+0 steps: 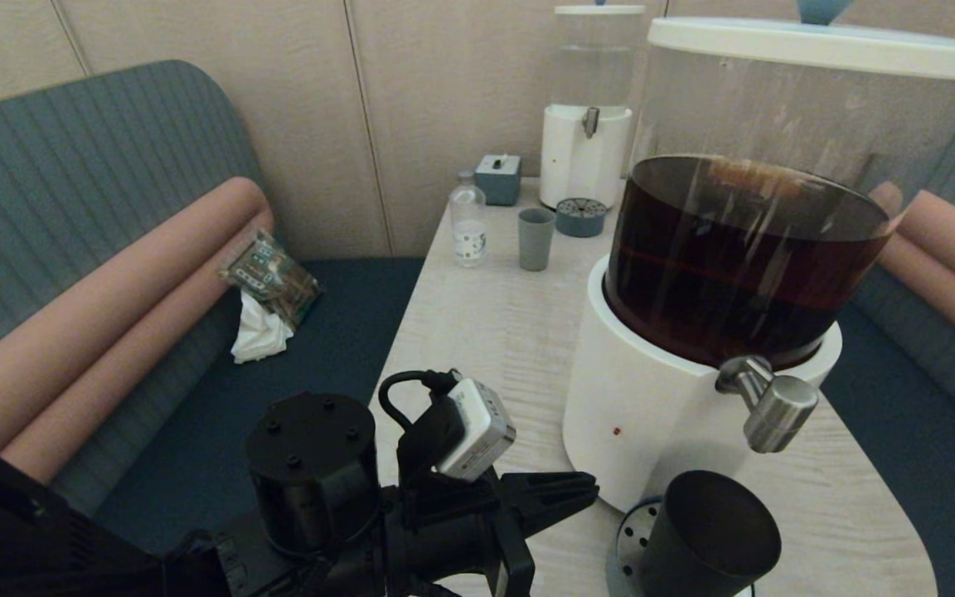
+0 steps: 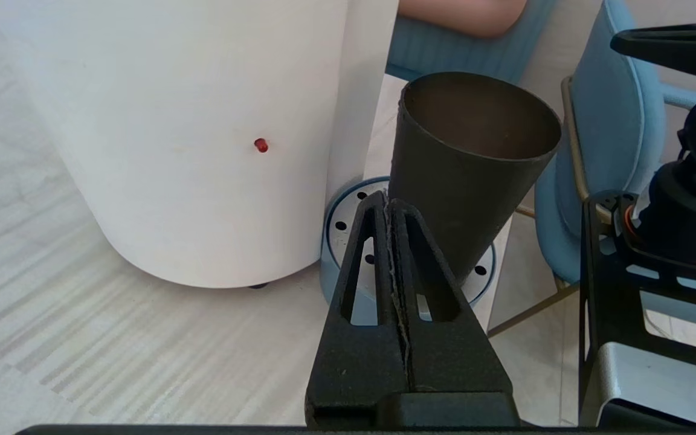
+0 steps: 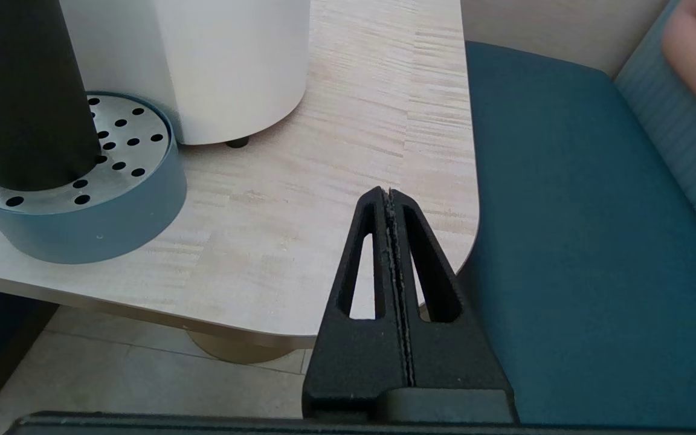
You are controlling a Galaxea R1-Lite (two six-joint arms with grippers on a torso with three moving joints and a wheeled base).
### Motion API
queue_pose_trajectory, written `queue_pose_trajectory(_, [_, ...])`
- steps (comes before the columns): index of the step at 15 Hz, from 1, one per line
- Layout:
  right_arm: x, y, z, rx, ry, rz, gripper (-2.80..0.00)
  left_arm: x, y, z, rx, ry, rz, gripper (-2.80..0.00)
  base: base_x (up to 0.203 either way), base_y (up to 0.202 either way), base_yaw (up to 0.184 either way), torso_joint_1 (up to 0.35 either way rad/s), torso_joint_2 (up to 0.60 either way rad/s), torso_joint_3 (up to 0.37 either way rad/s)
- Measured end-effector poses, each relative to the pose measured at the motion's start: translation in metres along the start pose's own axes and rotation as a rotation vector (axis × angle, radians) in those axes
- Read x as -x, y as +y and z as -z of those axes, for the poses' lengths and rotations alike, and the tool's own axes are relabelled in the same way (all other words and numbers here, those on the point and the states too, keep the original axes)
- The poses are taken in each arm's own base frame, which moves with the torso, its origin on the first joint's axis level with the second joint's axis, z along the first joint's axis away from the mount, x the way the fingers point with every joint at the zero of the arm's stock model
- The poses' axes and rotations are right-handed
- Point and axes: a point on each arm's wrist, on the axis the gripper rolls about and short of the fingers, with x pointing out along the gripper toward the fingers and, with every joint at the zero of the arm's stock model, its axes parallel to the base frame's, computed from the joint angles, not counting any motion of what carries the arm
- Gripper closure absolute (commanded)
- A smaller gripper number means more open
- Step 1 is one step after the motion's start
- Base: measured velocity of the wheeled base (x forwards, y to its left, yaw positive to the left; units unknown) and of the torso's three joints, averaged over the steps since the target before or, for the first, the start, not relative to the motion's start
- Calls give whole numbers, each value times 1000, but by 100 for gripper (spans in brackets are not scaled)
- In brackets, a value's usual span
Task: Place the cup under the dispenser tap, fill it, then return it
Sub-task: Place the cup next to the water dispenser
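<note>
The small matte black tapered cup [image 1: 710, 535] is seen standing on a round blue-walled drip tray with a perforated steel top [image 1: 628, 539], at about five o'clock in the head view, near the front edge of the pale wood-grain table [image 1: 477, 332]. Directly above the cup, at its twelve o'clock, the stubby brushed-steel dispenser tap [image 1: 768, 404] is found projecting from the large white-based dispenser with a clear tank of dark brown liquid [image 1: 652, 414].

The left gripper [image 1: 589, 487] is located at the cup's nine o'clock, just beside the tumbler's wall; its fingers are pressed fully together and nothing is held between them. In the left wrist view the closed fingertips [image 2: 389, 202] are seen close against the cup's side [image 2: 469, 175], though actual contact cannot be confirmed.

The right gripper [image 3: 389, 196] is parked at the table's corner, beside a dark blue seat cushion [image 3: 565, 241], its fingers likewise closed on nothing.

Toward twelve o'clock at the table's far end, a pale grey-blue tumbler [image 1: 535, 238], a small clear bottle [image 1: 468, 220] and a smaller clear-water dispenser [image 1: 589, 108] are stood
</note>
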Motion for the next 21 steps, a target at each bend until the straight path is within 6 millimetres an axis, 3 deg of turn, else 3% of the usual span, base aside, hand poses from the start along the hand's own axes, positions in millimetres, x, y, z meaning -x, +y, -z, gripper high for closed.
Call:
queue_pose_trajectory(4, [0,0,0,0,0,-1,0,-1,0,0,1,3,1,0,0,0,0,0,0,0])
queue_pose_trajectory(5, [0,0,0,0,0,0,0,-1,-1,1,2,4,1,-280,0,0,0,0,0,0])
queue_pose_trajectory(21, [0,0,0,0,0,0,0,-37,-22,35,11,94,118,-280,0,0,0,0,0,0])
